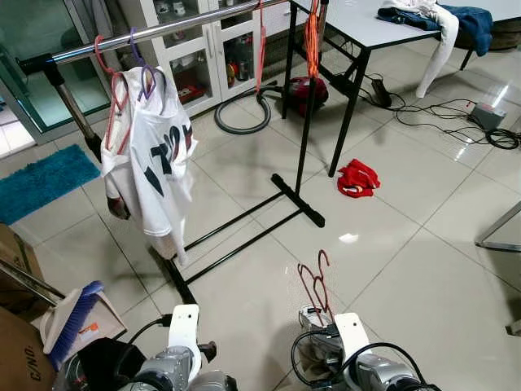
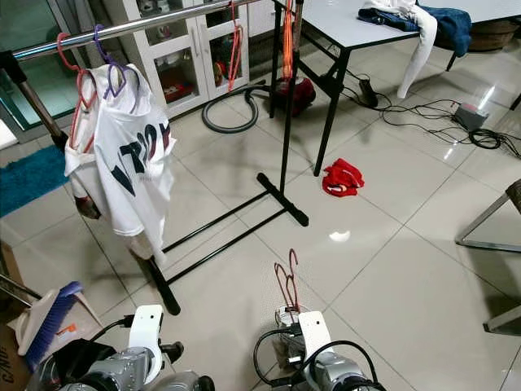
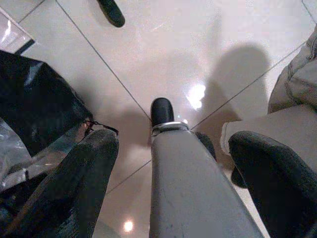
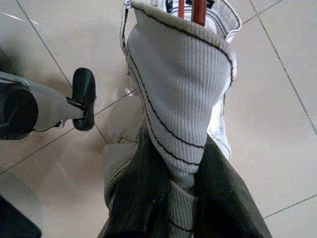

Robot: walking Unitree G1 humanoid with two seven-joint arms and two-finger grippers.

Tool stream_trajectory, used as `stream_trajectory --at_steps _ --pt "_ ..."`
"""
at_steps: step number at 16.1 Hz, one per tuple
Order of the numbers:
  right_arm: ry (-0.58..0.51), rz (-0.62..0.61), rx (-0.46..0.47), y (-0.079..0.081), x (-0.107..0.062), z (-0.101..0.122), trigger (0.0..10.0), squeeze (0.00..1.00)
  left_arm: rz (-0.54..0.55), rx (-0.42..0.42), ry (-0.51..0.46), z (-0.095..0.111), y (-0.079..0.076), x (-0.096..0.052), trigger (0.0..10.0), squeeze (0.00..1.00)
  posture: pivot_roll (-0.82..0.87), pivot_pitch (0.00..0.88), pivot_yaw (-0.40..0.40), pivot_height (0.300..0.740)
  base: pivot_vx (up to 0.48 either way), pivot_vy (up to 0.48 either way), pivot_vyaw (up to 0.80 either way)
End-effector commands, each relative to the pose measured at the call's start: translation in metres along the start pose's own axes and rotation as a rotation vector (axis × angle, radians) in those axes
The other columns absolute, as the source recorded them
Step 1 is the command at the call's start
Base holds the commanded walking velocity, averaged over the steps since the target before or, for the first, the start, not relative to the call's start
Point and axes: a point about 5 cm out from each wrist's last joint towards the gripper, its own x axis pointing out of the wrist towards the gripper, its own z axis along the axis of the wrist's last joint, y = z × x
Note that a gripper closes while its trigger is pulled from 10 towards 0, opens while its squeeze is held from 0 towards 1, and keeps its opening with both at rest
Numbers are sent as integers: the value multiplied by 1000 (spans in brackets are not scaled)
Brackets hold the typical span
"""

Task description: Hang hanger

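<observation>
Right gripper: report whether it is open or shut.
Shut. The right gripper has its black fingers pinched on the grey ribbed collar of a garment on a red hanger.

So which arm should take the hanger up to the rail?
The right. Its pincer is shut on the garment's collar, with the red hanger hook standing up from it. The left pincer is open and holds nothing. The rail lies ahead, up to the left.
</observation>
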Motion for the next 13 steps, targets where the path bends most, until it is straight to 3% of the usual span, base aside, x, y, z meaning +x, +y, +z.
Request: stream_trajectory --at_steps 1,13 --pt "6 -14 -9 0 0 -2 10000 0 8 -54 12 -3 1 0 10000 0 -89 0 55 740 0 0 0" --pt "17 -45 -10 -6 -1 -2 10000 0 32 -58 26 -3 -2 0 10000 0 -84 0 31 740 0 0 0"
